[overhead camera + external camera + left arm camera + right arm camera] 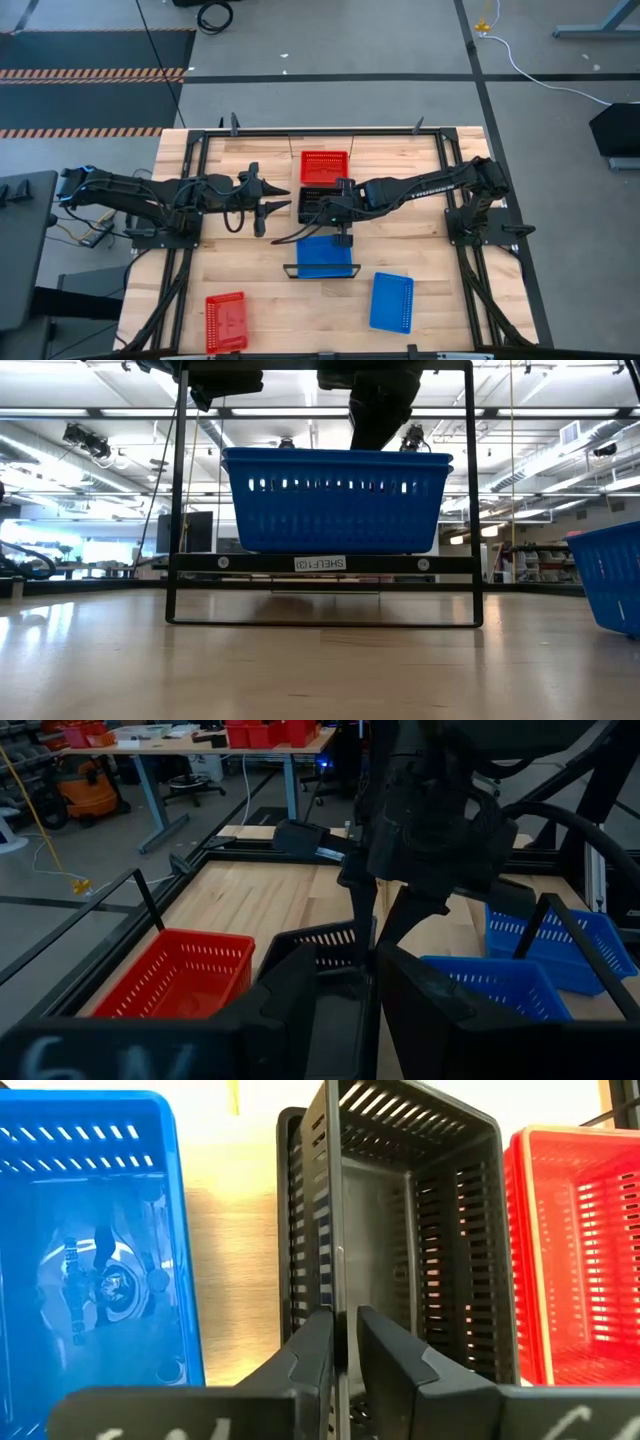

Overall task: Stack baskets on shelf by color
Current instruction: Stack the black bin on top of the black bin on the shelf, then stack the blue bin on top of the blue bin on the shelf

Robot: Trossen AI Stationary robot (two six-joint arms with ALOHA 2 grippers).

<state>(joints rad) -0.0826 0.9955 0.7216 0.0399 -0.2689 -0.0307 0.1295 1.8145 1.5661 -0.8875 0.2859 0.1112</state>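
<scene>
We've got the right gripper (343, 1350) pinching the near wall of the black basket (400, 1230) mid-shelf, between the blue stack (327, 255) and red basket (325, 165), probably to seat another black one, while the left gripper (262, 197) waits spread beside it.

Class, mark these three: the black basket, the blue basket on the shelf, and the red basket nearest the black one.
black basket (400, 1230), right wrist view, inner floor.
blue basket on the shelf (335, 500), low view, side wall.
red basket (324, 166), high view, inner floor.
</scene>
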